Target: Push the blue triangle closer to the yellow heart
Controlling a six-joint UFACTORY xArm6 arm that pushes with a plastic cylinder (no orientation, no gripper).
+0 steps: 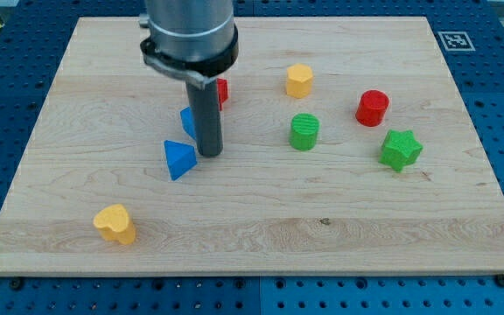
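The blue triangle [178,160] lies left of the board's middle. The yellow heart [115,224] lies near the view's bottom left, well apart from the triangle. My tip [209,154] is the lower end of the dark rod and stands just right of the blue triangle, close to it; I cannot tell whether they touch. A second blue block [187,121] sits just above the triangle, partly hidden behind the rod.
A red block [221,90] shows partly behind the rod. A yellow block [299,80], a green cylinder [304,131], a red cylinder [373,108] and a green star [401,149] lie to the view's right. The wooden board [322,227] rests on a blue perforated table.
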